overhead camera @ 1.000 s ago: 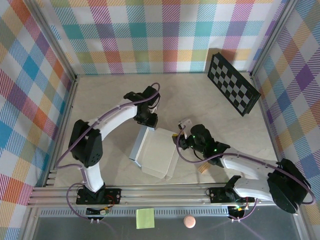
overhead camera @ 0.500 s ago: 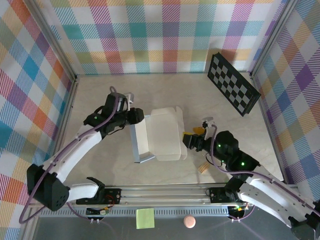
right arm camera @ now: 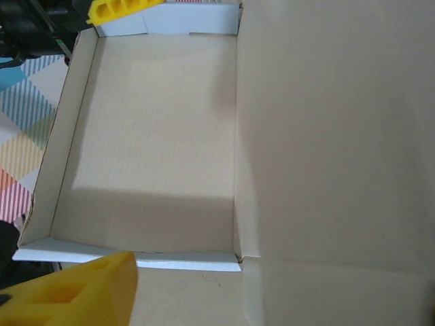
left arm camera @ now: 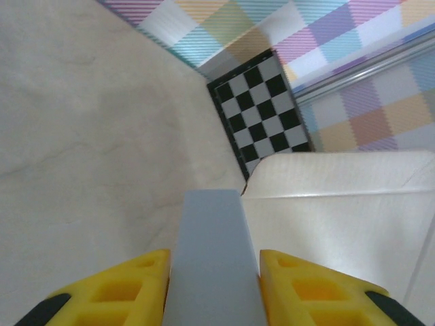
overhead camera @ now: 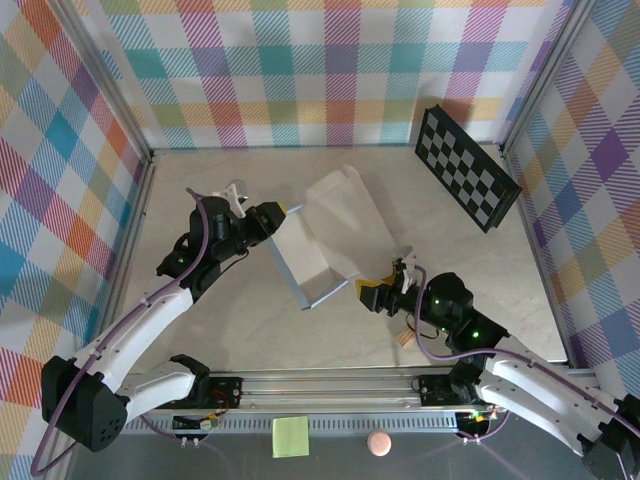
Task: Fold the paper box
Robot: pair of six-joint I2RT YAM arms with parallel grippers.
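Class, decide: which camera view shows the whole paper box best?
The top external view: the paper box appears complete, lid open, with the left tool gripping it. The right wrist view looks into its tray; the left wrist view shows the gripped grey wall and some panel.

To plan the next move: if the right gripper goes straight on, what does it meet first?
Most likely the paper box, its open inside facing the right gripper; depth is unclear.

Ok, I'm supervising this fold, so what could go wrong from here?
The box is tilted up, held by one thin wall in the left end effector: it could slip or crease. The right end effector, open by the near edge, supports nothing, so the loose lid panel may swing.
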